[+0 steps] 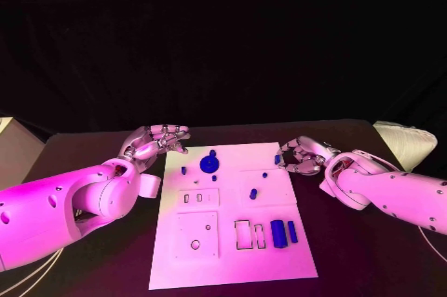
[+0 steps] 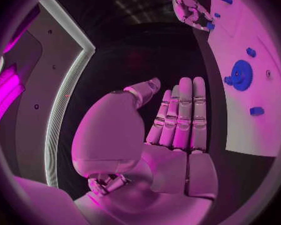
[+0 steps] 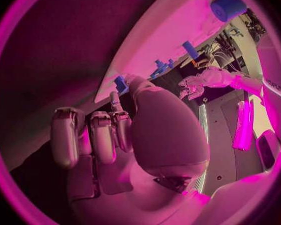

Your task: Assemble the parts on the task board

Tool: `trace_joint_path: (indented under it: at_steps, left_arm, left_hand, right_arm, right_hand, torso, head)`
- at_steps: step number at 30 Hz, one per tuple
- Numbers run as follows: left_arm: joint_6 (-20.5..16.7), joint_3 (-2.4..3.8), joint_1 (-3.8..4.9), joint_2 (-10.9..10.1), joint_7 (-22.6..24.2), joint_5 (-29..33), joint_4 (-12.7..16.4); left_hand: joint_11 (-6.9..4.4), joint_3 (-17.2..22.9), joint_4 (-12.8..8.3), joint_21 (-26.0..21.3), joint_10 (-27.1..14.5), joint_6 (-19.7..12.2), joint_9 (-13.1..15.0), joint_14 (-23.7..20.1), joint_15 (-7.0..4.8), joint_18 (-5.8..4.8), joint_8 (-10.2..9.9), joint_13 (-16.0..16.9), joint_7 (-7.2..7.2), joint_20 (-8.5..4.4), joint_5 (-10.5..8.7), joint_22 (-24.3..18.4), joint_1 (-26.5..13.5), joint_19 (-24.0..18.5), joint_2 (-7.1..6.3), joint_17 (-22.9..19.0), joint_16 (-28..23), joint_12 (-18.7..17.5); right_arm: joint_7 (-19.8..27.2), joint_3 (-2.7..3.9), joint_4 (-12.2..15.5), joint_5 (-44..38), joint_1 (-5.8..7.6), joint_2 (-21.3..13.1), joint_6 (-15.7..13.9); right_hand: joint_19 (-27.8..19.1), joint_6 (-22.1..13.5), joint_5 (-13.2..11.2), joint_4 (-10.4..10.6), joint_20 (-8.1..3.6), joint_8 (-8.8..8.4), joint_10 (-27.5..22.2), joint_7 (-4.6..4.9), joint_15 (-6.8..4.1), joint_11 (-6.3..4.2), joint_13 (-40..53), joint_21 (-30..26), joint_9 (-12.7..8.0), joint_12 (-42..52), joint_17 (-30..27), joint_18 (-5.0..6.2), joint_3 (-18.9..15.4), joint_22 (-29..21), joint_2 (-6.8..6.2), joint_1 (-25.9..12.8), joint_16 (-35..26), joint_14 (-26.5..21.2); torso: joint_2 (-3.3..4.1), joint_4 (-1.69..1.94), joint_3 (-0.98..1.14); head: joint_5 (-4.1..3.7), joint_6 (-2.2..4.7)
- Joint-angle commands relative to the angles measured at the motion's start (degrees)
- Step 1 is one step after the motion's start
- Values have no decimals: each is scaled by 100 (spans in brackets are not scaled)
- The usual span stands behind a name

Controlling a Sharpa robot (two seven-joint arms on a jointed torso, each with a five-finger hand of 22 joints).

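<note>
White is the colour of the task board (image 1: pixel 233 265), and it lies flat on the black table (image 1: pixel 363 258) in front of me. Closest to me on it, two long blue rods (image 1: pixel 278 233) lie side by side, just beside some box-shaped holes (image 1: pixel 243 234). A little farther up, two short blue pegs sit a little apart. Past that is the round blue gear (image 1: pixel 210 163) (it has little teeth all around), with a few tiny blue bits close to it.

Farthest away are my two hands. My left hand (image 1: pixel 158 141) hangs over the table by the far left corner of the board. Its fingers (image 2: pixel 181 115) are straight and side by side, the thumb sticks out, and there is nothing in it.

My right hand (image 1: pixel 300 155) is at the far right edge of the board. Its fingers are curled in, and my thumb and one fingertip pinch a small blue part (image 1: pixel 278 159) right above the board's edge.
</note>
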Motion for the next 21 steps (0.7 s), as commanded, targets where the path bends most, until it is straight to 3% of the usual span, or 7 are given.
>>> trace_joint_path:
  at_steps: [1, 14, 21]
  left_arm:
    - [106, 3, 0, 4, 19, 16, 4]
    - [110, 3, 0, 2, 5, 14, 7]
    - [111, 3, 0, 0, -4, 10, 7]
  left_hand:
    - [11, 26, 5, 20, -33, -12, 8, -27, 11, 63, 27, -3, 39, -2, 18, 5, 3, -53, 70, -5, 39, 1]
    - [12, 32, 0, 28, -34, -13, 8, -29, 12, 63, 27, -3, 41, -2, 17, 11, 4, -58, 71, -9, 41, 1]
    - [15, 35, -1, 35, -35, -15, 8, -30, 13, 62, 25, -3, 47, -2, 17, 16, 2, -62, 71, -12, 43, 1]
  right_arm:
    - [-49, -3, -17, -151, -15, 26, -122]
    - [-86, -3, -83, -158, -18, 152, -99]
    - [-88, -2, -101, -158, -19, 179, -89]
  right_hand:
    - [143, -10, 22, 7, 38, -16, 224, -3, 20, 32, 1171, 17, 4, 30, 1302, 50, 31, 771, 32, 16, -4, 544]
    - [160, 56, 15, 26, 36, 17, 252, -13, 15, 25, 1194, 38, 17, 57, 1317, 45, 79, 792, 84, 7, 2, 549]
    - [176, 266, -21, 3, 11, 140, 280, -65, -19, -20, 1214, 56, 60, 84, 1324, 40, 196, 814, 123, 35, 3, 550]
  torso:
    - [16, 1, 2]
    - [14, 0, 10]
    - [8, -3, 10]
  head:
    - [-7, -8]
    - [2, -37]
    - [5, -42]
